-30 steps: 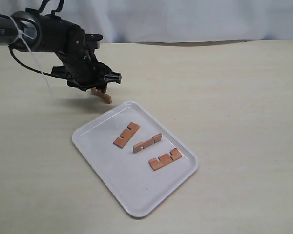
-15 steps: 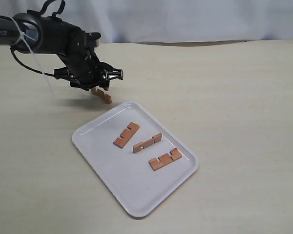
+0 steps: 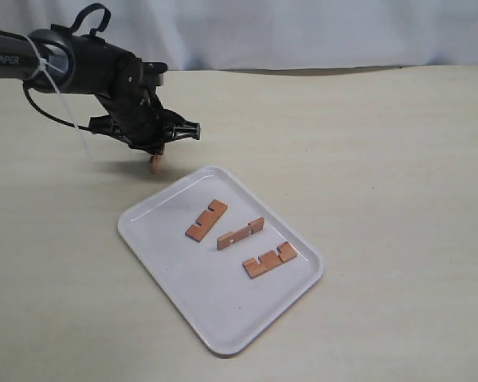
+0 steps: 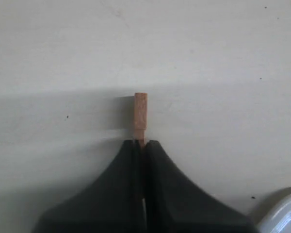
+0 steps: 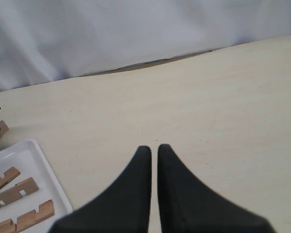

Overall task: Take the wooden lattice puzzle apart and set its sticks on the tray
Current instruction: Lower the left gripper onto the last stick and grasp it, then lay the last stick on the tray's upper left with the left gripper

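Three reddish-brown notched sticks [image 3: 206, 220] [image 3: 240, 233] [image 3: 269, 259] lie apart on the white tray [image 3: 223, 318]. No assembled lattice puzzle shows. My left gripper [image 3: 158, 153] hovers over the table just beyond the tray's far left corner, shut on a fourth stick [image 3: 155, 164], which lies on the table between the jaws. In the left wrist view that stick [image 4: 140, 114] pokes out past the fingertips [image 4: 153, 145], and the tray's corner [image 4: 286, 218] shows nearby. My right gripper [image 5: 153, 147] is shut with nothing in it, above bare table; it is out of the exterior view.
The tray [image 5: 34, 160] sits slantwise on a pale beige table [image 3: 382, 159]. A white cloth backdrop [image 3: 303, 32] runs along the table's far edge. The left arm's cable [image 3: 56, 99] loops down beside it.
The left gripper has closed on the stick beneath it, and the stick has turned on the table. The three sticks on the tray have not moved.
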### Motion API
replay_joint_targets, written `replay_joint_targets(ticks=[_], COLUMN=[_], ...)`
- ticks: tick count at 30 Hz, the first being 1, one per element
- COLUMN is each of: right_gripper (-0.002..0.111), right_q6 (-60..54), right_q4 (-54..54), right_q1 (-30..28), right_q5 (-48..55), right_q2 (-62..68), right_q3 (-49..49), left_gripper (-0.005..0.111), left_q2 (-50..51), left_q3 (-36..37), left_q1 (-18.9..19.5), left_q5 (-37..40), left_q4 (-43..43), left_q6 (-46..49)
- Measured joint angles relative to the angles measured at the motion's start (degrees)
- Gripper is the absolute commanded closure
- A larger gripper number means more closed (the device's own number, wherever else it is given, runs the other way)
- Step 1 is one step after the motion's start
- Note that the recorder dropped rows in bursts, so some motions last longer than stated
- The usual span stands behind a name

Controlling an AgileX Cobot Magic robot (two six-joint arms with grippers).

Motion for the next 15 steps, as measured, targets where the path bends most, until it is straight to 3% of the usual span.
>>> replay_joint_targets(ticks=[6,15], right_gripper=[0.104,0.104], right_q6=[0.0,0.0], right_q4=[0.0,0.0], right_q1=[0.0,0.0], right_q5=[0.0,0.0], right_q2=[0.0,0.0], right_q3=[0.0,0.0], left_gripper=[0.107,0.107], left_q2=[-0.31,-8.31], left_q3=[0.0,0.0], left_q1=[0.0,-1.72], left_q5=[1.99,12.42], left_q4=[0.0,0.0], left_q6=[2.25,12.8])
